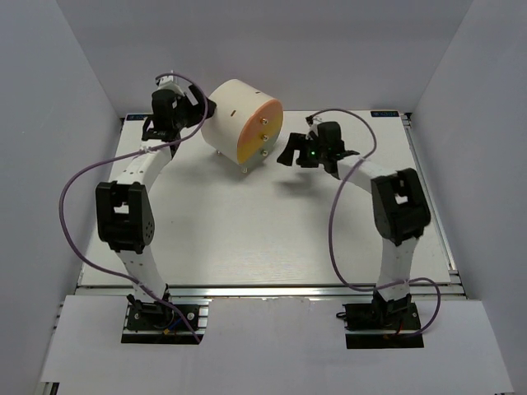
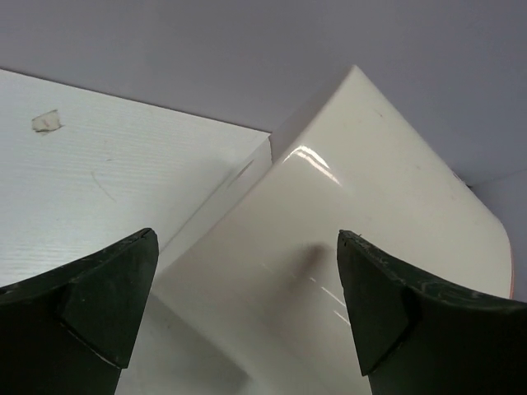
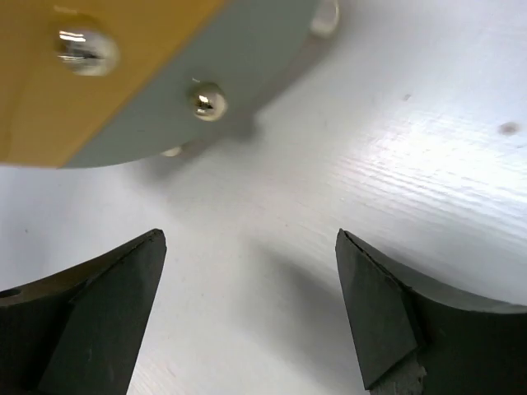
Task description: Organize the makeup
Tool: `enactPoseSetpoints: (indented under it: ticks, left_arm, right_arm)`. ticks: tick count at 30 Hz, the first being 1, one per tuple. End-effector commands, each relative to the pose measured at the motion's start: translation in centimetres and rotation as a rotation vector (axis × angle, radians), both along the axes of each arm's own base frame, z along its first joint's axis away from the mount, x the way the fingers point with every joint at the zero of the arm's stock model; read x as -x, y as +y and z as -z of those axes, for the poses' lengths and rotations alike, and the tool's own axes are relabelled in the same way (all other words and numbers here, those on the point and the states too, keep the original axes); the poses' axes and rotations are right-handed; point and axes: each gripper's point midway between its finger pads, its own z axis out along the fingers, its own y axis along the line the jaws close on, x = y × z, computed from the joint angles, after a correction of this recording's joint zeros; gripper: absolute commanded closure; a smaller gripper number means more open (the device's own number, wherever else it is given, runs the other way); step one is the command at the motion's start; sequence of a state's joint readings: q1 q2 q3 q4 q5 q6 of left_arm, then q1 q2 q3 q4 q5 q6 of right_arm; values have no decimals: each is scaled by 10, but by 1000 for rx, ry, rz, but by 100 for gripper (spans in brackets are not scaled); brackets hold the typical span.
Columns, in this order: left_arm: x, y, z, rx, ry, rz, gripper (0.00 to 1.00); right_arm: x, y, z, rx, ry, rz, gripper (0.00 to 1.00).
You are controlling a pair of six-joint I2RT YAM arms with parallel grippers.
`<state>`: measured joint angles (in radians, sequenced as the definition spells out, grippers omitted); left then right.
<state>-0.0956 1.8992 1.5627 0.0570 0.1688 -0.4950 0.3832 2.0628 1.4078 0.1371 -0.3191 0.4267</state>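
**Both claws open and empty at the box, no makeup in sight**

The left claw (image 2: 247, 239) is spread wide with nothing between its fingers. Just ahead of it the smooth cream side of the box (image 2: 354, 206) fills the gap, untouched as far as can be told. The right claw (image 3: 251, 239) is likewise held wide and empty over bare table (image 3: 412, 164). Up and to its left the orange drawer front (image 3: 74, 99) with its round metal knobs (image 3: 208, 100) is seen, near but apart.

No makeup is seen in any view: none lies on the table around either claw and none is gripped. It is judged to be put away inside the box, though this cannot be checked, as the drawers appear shut. The task is therefore taken to be at or near its end. A clean retreat is called for next, with each claw drawn back and the box not nudged.

Only from above is the box shown flanked by both claws. The knobs are shown close only by the right wrist view, the plain back only by the left
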Motion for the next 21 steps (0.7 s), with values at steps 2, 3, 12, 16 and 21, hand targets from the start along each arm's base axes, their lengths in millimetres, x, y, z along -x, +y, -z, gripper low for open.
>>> enactPoseSetpoints:
  ticks: [2,3,12,16,21]
  left_arm:
    - [39,18,-84,14,-173,-99,2]
    - [46,20,-88,15,-184,-106,2]
    - [152,20,-97,63,-223,-58,2]
    - [201,12,-77,103,-194,1,2]
    - [251,9,-60,118,-184,45,2]
  right_arm:
    - [9,-48,-90,99,-352,-86,11]
    - [15,-60,-87,128,-319,-75,11]
    - [72,-123,-116,369,-269,-41,11]
    - [96,-137,-144,388,-325,-23,11]
    - [115,-150,-175,388,-414,28,10]
